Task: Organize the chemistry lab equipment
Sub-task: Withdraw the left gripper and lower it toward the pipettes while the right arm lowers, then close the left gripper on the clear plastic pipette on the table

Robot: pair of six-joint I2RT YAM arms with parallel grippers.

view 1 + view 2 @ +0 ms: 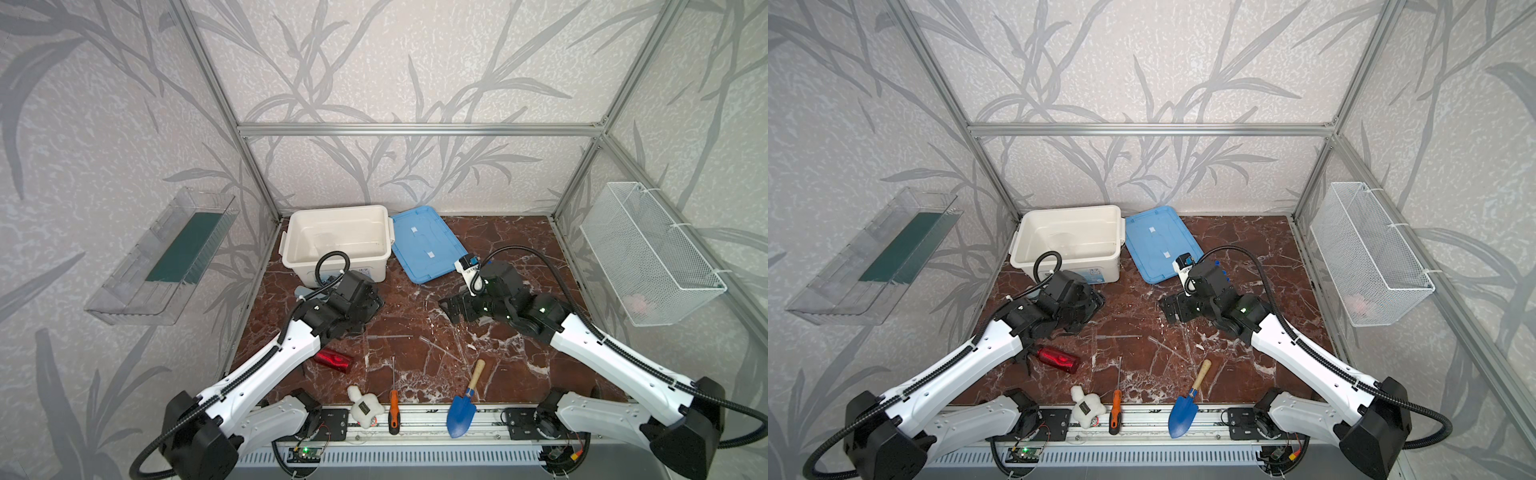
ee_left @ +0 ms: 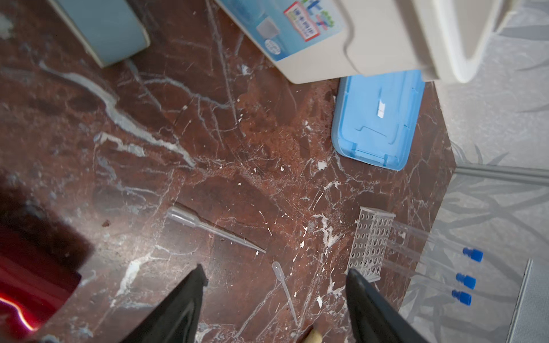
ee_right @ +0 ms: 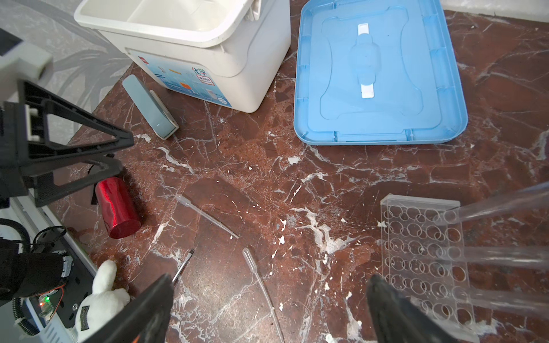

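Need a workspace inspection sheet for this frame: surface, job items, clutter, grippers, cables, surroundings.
Surface: marble tabletop, no spill seen.
Job's things: three blue-capped test tubes seated in grid rack; two pipettes loose on the table; white bin open, blue lid beside it.
Clutter: red can on its side, plush toy, screwdriver, trowel, grey block by the bin.
Grippers: left gripper and right gripper both with jaws open, holding nothing.
Cables: black hoses loop off both wrists, no snag seen.
Surroundings: clear shelf on left wall, mesh basket on right wall.
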